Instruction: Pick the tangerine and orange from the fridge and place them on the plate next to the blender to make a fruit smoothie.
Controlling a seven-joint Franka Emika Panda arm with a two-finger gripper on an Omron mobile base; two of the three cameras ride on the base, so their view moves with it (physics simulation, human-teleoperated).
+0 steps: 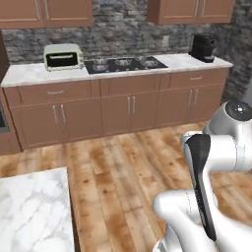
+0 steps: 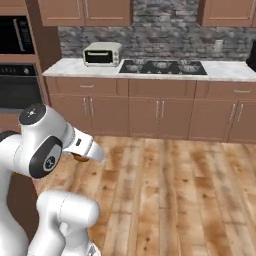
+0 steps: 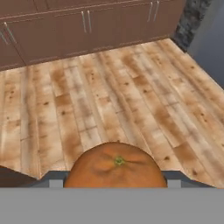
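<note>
Orange fruit [image 3: 115,168] in end effector [image 3: 114,183] — fingertips hidden

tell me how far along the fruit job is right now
Done: one orange fruit is out of the fridge; whether it is the tangerine or the orange I cannot tell. In hand: the hand view shows it sitting between the jaws, carried over the wooden floor, facing the brown cabinets under the stove counter. Left: setting it on the plate by the blender, then handling the second fruit.
</note>
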